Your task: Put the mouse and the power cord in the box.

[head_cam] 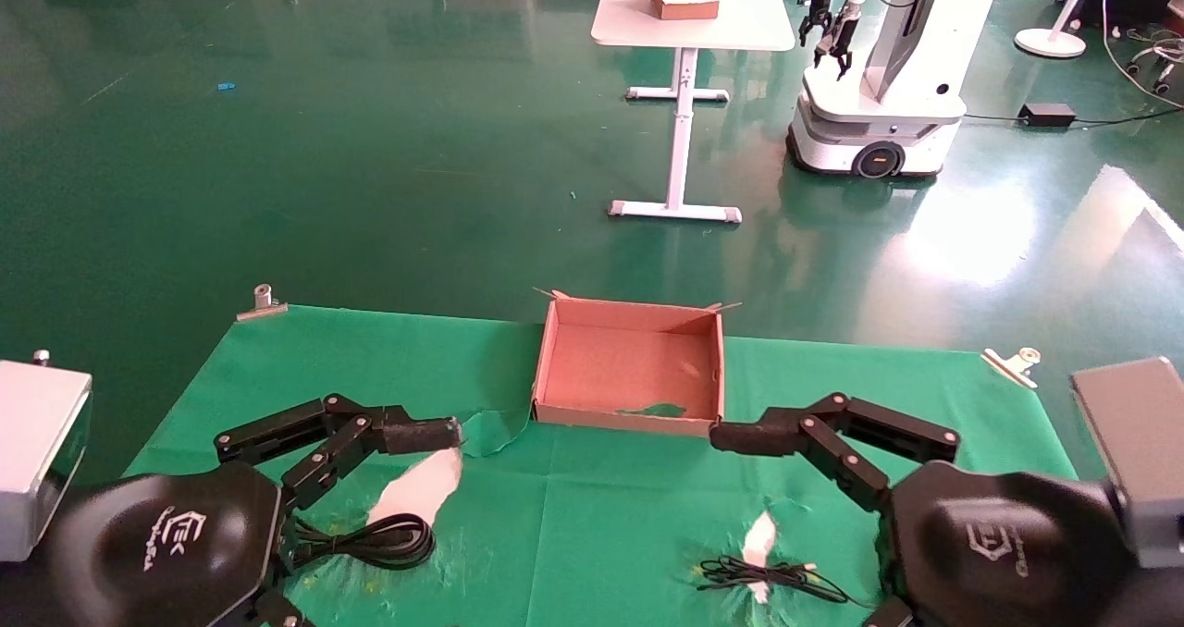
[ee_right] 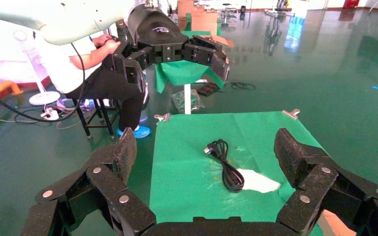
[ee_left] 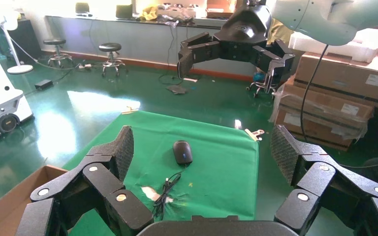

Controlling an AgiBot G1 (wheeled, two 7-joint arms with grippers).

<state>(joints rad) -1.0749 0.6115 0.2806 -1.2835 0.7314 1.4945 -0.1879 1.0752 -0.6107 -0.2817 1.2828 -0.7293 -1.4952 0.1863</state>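
Observation:
The brown cardboard box (head_cam: 622, 361) stands empty at the far middle of the green cloth. The looped power cord (head_cam: 381, 540) lies at the near left, below my left gripper (head_cam: 437, 435); the right wrist view shows the power cord (ee_right: 225, 165) whole, plug end away from the box. The black mouse (ee_left: 182, 152) with its thin wire (ee_left: 164, 192) lies on the right part of the cloth. In the head view only the wire (head_cam: 770, 576) shows; my right gripper (head_cam: 733, 437) hides the mouse itself. Both grippers hover open and empty beside the box's near corners.
The green cloth (head_cam: 592, 516) has torn white patches (head_cam: 421, 488) and is clipped at its far corners (head_cam: 262, 301). Grey blocks stand at the left edge (head_cam: 37, 451) and right edge (head_cam: 1128, 442). Beyond are a white table (head_cam: 689, 26) and another robot (head_cam: 879, 100).

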